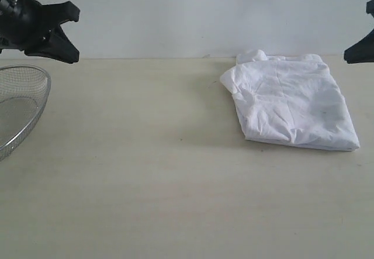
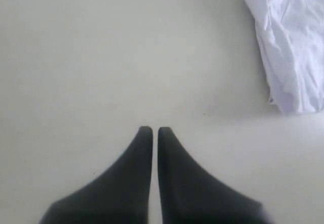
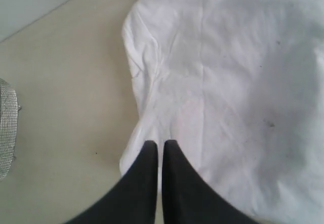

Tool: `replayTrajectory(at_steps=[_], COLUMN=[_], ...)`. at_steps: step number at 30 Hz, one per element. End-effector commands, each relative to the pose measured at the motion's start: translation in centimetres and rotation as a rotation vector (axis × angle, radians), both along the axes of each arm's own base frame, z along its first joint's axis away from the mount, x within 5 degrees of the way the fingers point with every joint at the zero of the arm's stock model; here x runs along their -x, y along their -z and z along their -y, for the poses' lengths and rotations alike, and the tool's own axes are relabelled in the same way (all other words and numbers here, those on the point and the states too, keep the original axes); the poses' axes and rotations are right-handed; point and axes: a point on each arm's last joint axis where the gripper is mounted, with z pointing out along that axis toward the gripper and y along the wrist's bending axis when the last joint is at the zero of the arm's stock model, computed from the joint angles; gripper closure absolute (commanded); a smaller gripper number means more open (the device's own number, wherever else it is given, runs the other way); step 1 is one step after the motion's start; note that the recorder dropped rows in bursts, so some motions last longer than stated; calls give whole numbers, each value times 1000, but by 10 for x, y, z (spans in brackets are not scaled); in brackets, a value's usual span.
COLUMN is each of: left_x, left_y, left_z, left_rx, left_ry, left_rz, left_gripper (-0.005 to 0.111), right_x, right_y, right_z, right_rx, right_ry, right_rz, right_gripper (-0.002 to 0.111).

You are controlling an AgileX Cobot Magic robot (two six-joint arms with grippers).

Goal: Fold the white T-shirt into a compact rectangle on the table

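Exterior view: the wire-mesh basket [image 1: 23, 104] is cut off by the left edge, so only part of its rim and mesh shows. The left arm [image 1: 35, 28] is cropped at the upper left corner, and the right arm [image 1: 361, 48] at the right edge. The white T-shirt [image 1: 292, 104] hides its inner layers under the fold. In both wrist views it runs past the frame edges. The dark specks [image 3: 271, 124] are too small to identify.

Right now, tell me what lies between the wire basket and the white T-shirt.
Only bare table between the basket and the white T-shirt; the exterior view shows it.
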Motion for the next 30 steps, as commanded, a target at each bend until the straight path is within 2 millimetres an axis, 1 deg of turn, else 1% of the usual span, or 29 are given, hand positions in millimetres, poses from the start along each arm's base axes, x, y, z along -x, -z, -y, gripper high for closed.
replayTrajectory(at_steps=[1, 2, 3, 5, 9, 12, 13, 15, 18, 22, 25, 28, 30], left_x=[32, 40, 52, 71, 114, 136, 142, 152, 166, 182, 197, 210, 217], left_y=[-12, -15, -20, -29, -36, -34, -34, -33, -31, -27, -24, -18, -14], left_z=[2, 2, 2, 2, 2, -3, -3, -4, -3, -1, 0, 1, 2], left_rx=[104, 127, 170, 212, 290, 370, 375, 363, 371, 370, 339, 344, 365], left_ry=[-65, -83, -112, -118, -134, -242, -247, -234, -208, -165, -101, -88, -74], left_rz=[134, 169, 217, 290, 413, 459, 478, 520, 530, 547, 590, 593, 578], left_gripper=[102, 102, 102, 102, 102, 102, 102, 102, 102, 102, 102, 102, 102], right_x=[37, 48, 61, 86, 133, 162, 170, 187, 208, 231, 244, 255, 259], right_y=[-21, -23, -24, -19, -11, -13, -13, -20, -28, -33, -32, -31, -30], right_z=[-27, -35, -44, -59, -93, -113, -118, -129, -140, -151, -160, -170, -174], right_rx=[74, 90, 117, 177, 233, 271, 279, 288, 283, 248, 218, 164, 135], right_ry=[39, 55, 60, 61, 99, 96, 91, 67, 34, -21, -123, -251, -306], right_rz=[169, 196, 219, 237, 274, 365, 387, 459, 549, 623, 633, 620, 607], right_gripper=[109, 109, 109, 109, 109, 109, 109, 109, 109, 109, 109, 109, 109])
